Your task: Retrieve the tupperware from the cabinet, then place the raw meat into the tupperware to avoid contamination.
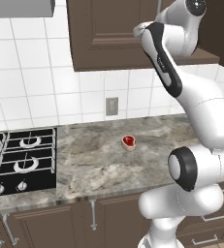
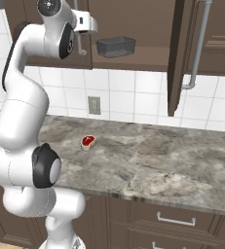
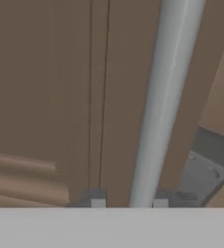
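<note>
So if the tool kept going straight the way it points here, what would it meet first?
Most likely the long silver bar handle, already sitting between the tool fingertips, and just behind it the dark brown wooden cabinet door; depth is hard to judge.

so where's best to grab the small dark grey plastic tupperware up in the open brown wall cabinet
Probably the near rim of the small dark grey squarish tupperware, coming in level from the cabinet's open front: it sits upright on the brown cabinet shelf with thin walls, and there looks to be plenty of room overhead.

The arm was glossy white, built of fat rounded segments, with a black ring around the big joint at the right of the left base view. A black strip with small white lettering ran along its upper link. Its hand's finger tips were small, dark grey blocks.
</note>
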Robot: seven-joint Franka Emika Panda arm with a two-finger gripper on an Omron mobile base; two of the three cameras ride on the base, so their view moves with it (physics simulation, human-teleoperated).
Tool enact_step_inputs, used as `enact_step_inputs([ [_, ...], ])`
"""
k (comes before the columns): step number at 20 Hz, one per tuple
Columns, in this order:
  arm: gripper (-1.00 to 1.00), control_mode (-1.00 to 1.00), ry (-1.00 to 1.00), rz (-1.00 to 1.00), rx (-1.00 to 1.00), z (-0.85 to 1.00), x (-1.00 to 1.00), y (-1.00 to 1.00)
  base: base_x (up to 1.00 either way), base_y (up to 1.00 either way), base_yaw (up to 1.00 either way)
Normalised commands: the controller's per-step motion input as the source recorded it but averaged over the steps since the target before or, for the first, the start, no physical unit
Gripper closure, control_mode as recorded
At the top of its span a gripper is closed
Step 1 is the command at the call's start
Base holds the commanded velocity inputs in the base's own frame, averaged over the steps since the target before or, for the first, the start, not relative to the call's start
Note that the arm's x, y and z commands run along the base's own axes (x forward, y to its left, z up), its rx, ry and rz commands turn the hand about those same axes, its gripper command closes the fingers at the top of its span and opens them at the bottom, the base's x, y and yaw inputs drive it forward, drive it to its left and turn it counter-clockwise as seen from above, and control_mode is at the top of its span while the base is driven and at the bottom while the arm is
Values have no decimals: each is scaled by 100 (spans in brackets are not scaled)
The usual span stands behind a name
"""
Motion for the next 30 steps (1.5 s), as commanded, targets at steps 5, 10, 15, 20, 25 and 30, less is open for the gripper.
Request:
enact_step_inputs([
  [5,100,-100,10,0,0,-74,0,41,0,0,0],
  [10,100,-100,3,0,0,-67,0,63,0,0,0],
  [15,100,-100,-1,0,0,-45,-11,81,0,0,0],
  [20,100,-100,-2,0,3,-33,-30,83,0,0,0],
  [25,100,-100,0,3,9,-25,-48,70,0,0,0],
  [30,100,-100,-3,1,6,-31,-52,76,0,0,0],
])
